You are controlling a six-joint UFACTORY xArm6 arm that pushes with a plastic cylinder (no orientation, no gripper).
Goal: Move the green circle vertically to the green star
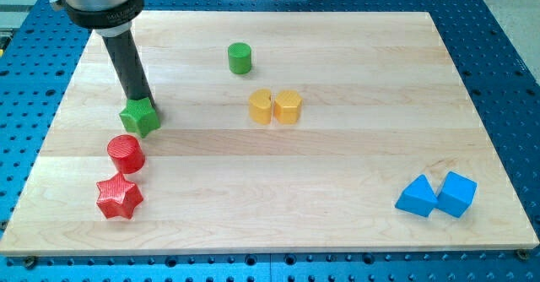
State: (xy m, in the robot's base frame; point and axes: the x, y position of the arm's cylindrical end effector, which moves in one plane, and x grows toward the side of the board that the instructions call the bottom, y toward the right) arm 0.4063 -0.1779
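The green circle (pixel 240 57) stands upright near the view's top centre of the wooden board (pixel 337 155). The green star (pixel 140 116) lies at the view's left, well left of and below the circle. My tip (pixel 141 101) rests at the star's upper edge, touching or almost touching it. The dark rod rises from there to the view's upper left. The tip is far from the green circle.
A red circle (pixel 126 154) and a red star (pixel 118 197) lie just below the green star. Two yellow blocks (pixel 275 107) sit side by side below the green circle. Two blue blocks (pixel 437 195) lie at the view's bottom right.
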